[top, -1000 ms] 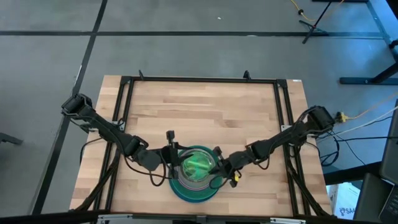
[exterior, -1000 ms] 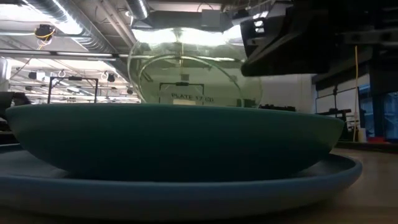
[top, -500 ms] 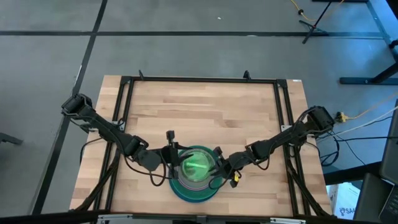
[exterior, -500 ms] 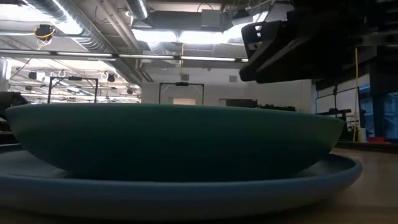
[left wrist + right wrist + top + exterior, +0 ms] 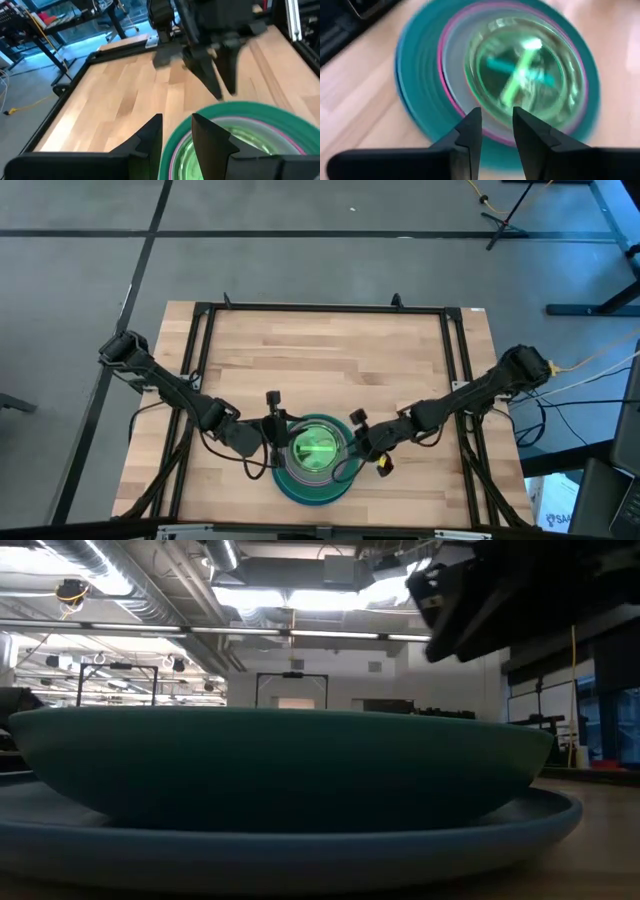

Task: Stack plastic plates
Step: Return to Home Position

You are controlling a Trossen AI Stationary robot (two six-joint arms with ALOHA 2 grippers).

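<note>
The plates stand in one stack (image 5: 314,460) near the table's front edge. A large blue plate (image 5: 300,860) is at the bottom, with a deep green one (image 5: 280,770) on it. A magenta rim (image 5: 444,75) shows within, and a translucent lime plate (image 5: 525,75) lies flat on top. My left gripper (image 5: 277,442) is at the stack's left rim, its fingers (image 5: 150,137) a little apart above the green rim (image 5: 175,145). My right gripper (image 5: 353,444) hovers just off the stack's right rim, slightly open and empty. It also shows in the left wrist view (image 5: 225,95).
Bare wooden tabletop (image 5: 330,360) stretches behind the stack to the far edge. A black metal frame (image 5: 320,307) runs round the table. Cables (image 5: 345,472) hang by the right wrist near the stack.
The lime plate stood tilted on edge over the stack a second ago. It now lies flat on top of it. My right gripper has drawn back a little from the stack.
</note>
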